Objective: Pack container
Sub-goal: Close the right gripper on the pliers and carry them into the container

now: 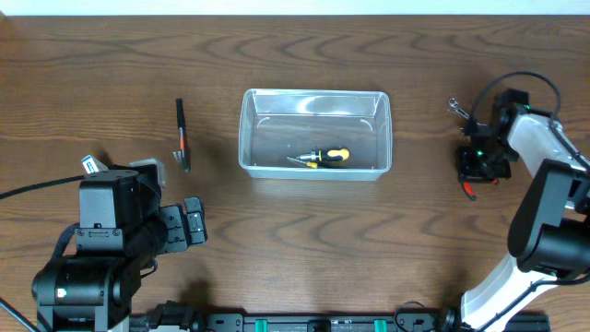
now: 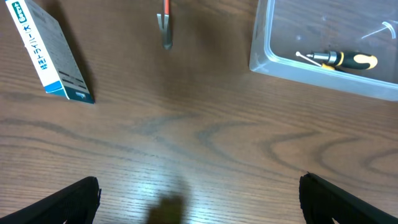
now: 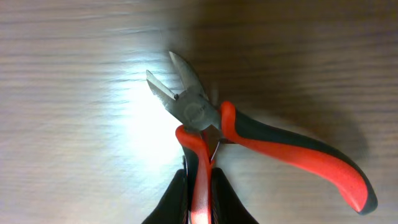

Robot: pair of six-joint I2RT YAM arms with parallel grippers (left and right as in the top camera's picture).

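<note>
The clear plastic container (image 1: 315, 134) sits mid-table, with a yellow-and-black screwdriver (image 1: 323, 157) inside; both also show in the left wrist view, container (image 2: 267, 59) and screwdriver (image 2: 339, 60). My right gripper (image 3: 199, 196) is shut on one red-and-black handle of the cutting pliers (image 3: 205, 118), which it is lifting off the table at the far right (image 1: 475, 171). My left gripper (image 2: 199, 199) is open and empty above bare table at the lower left (image 1: 189, 224).
A slim black-and-red tool (image 1: 182, 134) lies left of the container. A small blue-and-white box (image 2: 48, 53) lies at the left. A small metal piece (image 1: 454, 105) lies near the right arm.
</note>
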